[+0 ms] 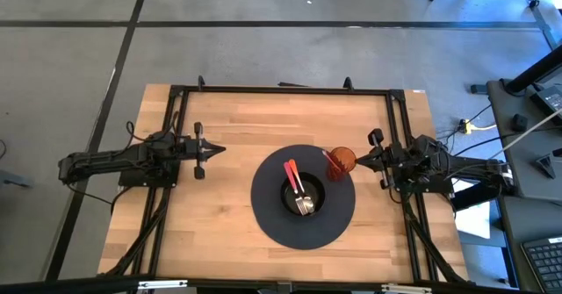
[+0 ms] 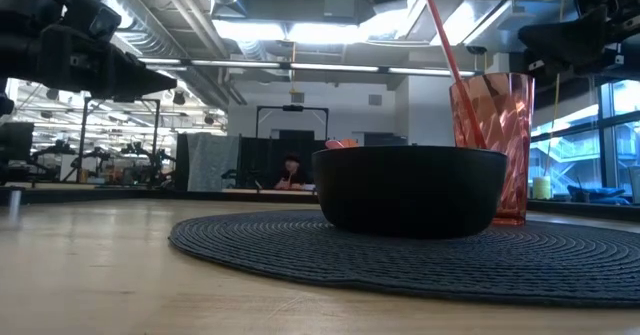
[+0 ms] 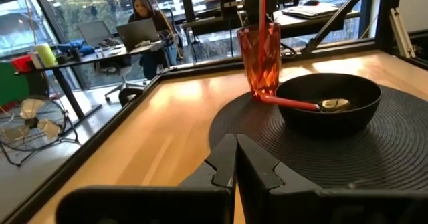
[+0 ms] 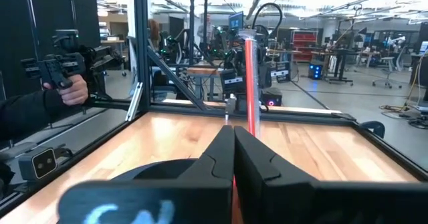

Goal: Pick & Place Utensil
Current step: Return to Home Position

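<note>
**Setting laid; the cup is the one to watch**

The round black mat (image 1: 268,219) lies on the counter (image 1: 211,241), a little toward its right edge, with the black bowl (image 2: 410,190) at the mat's middle. The pink fork (image 1: 292,175) lies in the bowl with its handle propped on the rim, next to something metallic that looks like a spoon (image 1: 305,206). The orange cup (image 2: 495,135) stands upright on the mat just beside the bowl, on the side facing the counter's right edge. The orange straw (image 2: 445,45) leans in it and pokes well above the rim.

The left tool (image 1: 218,150) hangs over bare wood toward the left edge, well apart from the mat, its fingers pressed together on nothing. The right tool (image 1: 360,160) is likewise closed and empty, but its tip sits just beside the cup and points straight at it.

To my eye the laying-out is finished and only the retreat is left, and that is where trouble could come. If the right arm swings or dips instead of drawing straight back toward the right edge, its fingers could nudge the cup or catch the tall straw. The cup stands near the mat's rim, so a knock might tip it over and throw the straw out. The left arm looks a far smaller risk.
</note>
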You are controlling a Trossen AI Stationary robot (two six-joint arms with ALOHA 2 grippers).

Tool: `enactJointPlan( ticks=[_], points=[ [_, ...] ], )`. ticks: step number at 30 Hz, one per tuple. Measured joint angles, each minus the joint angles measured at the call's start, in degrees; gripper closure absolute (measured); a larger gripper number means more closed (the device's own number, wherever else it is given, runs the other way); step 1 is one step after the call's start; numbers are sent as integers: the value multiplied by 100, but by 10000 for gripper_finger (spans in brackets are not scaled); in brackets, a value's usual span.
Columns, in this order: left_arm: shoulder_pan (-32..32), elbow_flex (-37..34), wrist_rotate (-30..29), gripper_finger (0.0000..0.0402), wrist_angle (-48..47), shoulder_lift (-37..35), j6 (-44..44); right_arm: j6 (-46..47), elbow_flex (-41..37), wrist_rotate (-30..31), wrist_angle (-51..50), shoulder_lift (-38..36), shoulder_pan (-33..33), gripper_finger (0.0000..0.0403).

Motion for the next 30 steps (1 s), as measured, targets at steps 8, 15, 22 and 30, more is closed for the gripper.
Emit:
enactJointPlan(
  ticks=[8, 15, 22, 30],
  points=[
    [0, -2, 0, 400, 19, 11, -226, -91, 0, -342, 2, 0, 0, 401],
    [1, -2, -557, 399, 24, 11, -365, 4, 0, 359, -70, 0, 0, 400],
    [0, -2, -645, 399, 39, 11, -184, 4, 0, 496, -216, 0, 0, 400],
    [0, -2, -689, 396, 39, 11, -260, 104, -2, 200, -101, 2, 0, 400]
  ],
)
